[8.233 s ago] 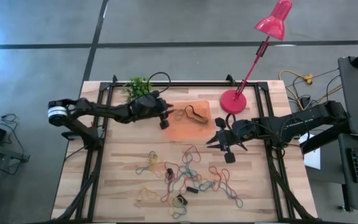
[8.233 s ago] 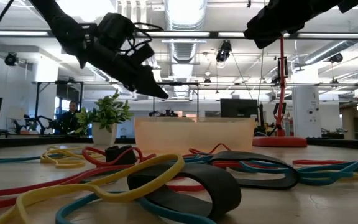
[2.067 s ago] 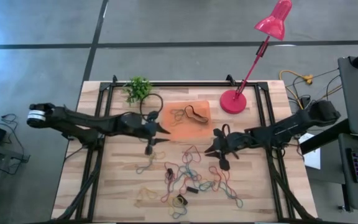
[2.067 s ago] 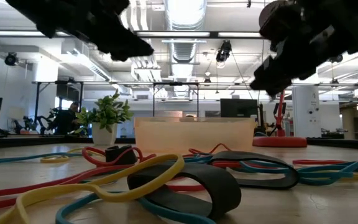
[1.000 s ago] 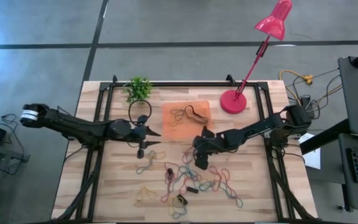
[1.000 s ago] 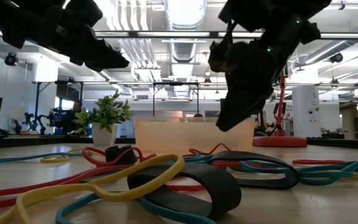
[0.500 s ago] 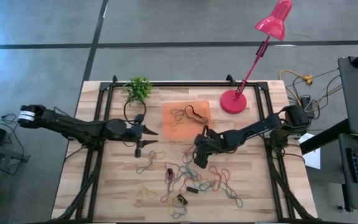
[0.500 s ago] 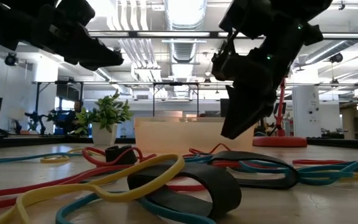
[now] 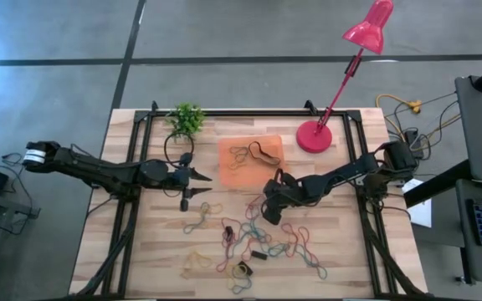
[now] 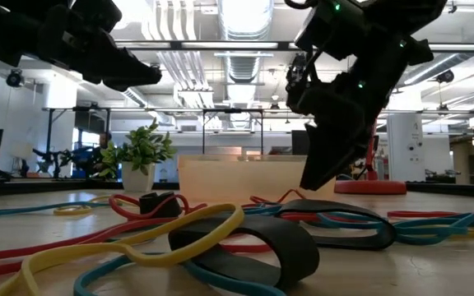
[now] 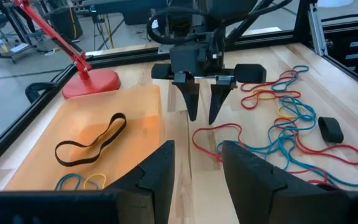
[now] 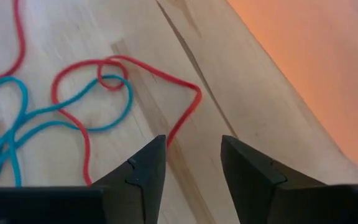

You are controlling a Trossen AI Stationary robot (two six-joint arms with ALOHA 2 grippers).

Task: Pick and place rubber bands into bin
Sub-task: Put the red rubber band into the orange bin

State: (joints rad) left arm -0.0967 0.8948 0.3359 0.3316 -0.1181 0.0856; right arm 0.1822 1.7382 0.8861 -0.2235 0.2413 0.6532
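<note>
Right gripper (image 9: pixel 268 209): has dropped low over a red band (image 12: pixel 135 93) just near of the bin (image 9: pixel 228 171), fingers spread, narrowing.
Left gripper (image 9: pixel 192 186): stays left, spread, empty.
Meaning: pickup imminent.

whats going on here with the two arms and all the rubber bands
Two robot arms are clearing rubber bands off a wooden table into an orange bin. A few bands, one black, already lie in the bin. The right gripper, jaws open and empty, is low over a red band just short of the bin. The left gripper, open and empty, hangs above the table beside the bin.
</note>
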